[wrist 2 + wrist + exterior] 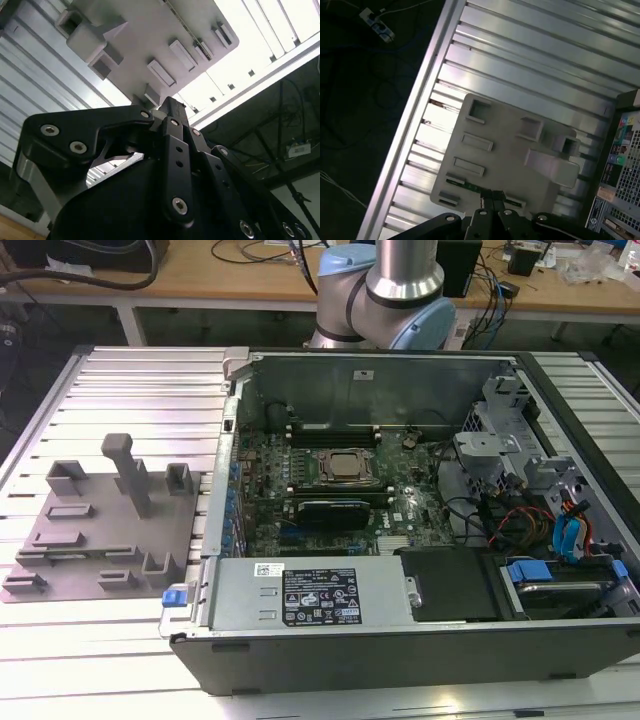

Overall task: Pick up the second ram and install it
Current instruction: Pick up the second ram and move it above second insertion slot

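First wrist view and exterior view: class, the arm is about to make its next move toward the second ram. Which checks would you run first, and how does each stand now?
1. Second ram sitting in a slot of the gray fixture: ok.
2. Gripper lined up over the ram: not ok, it is still off to one side.
3. Jaws open for a grasp: not ok, they stand shut together.
4. Gripper free of any load: ok.
5. Computer case open, motherboard exposed: ok.
6. Free memory slot beside the processor socket: cannot tell.
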Robot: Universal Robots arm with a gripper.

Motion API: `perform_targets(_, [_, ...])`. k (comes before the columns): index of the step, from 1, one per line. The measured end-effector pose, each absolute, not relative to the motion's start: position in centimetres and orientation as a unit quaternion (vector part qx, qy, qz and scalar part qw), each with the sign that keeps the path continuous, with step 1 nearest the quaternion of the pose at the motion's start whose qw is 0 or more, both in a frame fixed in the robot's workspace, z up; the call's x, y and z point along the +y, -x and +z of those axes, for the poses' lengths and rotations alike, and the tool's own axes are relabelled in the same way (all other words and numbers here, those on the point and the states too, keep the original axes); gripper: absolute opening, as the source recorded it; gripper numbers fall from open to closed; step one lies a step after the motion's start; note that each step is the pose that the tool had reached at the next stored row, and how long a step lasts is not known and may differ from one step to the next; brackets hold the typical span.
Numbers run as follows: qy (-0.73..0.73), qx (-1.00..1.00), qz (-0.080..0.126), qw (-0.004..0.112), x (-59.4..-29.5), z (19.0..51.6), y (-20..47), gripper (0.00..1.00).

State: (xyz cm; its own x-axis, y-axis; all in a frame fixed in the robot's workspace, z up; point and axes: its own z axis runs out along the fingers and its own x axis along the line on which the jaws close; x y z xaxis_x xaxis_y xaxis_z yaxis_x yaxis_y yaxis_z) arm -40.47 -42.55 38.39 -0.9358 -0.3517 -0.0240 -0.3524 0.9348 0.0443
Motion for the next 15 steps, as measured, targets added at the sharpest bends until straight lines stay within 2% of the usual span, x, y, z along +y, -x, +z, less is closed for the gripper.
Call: perform_targets(15, [0.279,0.960,0.025,0.005,-42.55,38.39,40.47,0.08])
